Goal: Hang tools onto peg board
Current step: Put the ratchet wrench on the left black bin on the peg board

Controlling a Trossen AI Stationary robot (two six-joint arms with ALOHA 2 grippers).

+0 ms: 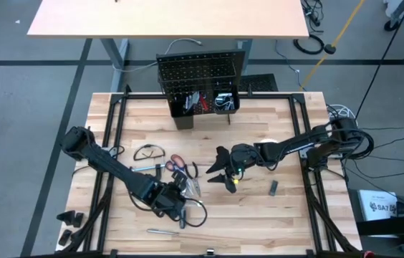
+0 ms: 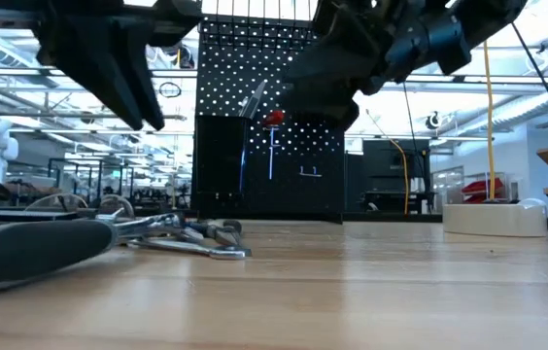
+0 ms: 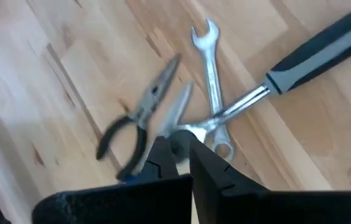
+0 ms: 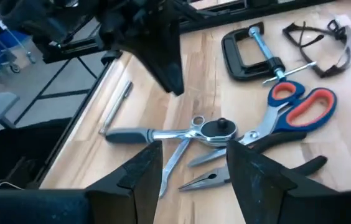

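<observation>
From above, the left end effector [image 1: 175, 203] sits over the tool pile [image 1: 180, 175] on the bench [image 1: 273, 215], far from the peg board [image 1: 200, 72]; its wrist view shows fingers pressed together on the ratchet wrench [image 3: 250, 93], which may slip, while the right end effector [image 4: 191, 177] waits spread.

- The left arm reaches from the table's left edge toward its near middle, wrist bent down.
- The left gripper [image 3: 182, 146] is low over the tabletop, its fingers [image 3: 163, 158] closed together.
- The right arm stretches in from the right edge, roughly level.
- The right gripper [image 4: 191, 168] hangs above the table's centre, fingers [image 4: 253, 171] parted.
</observation>
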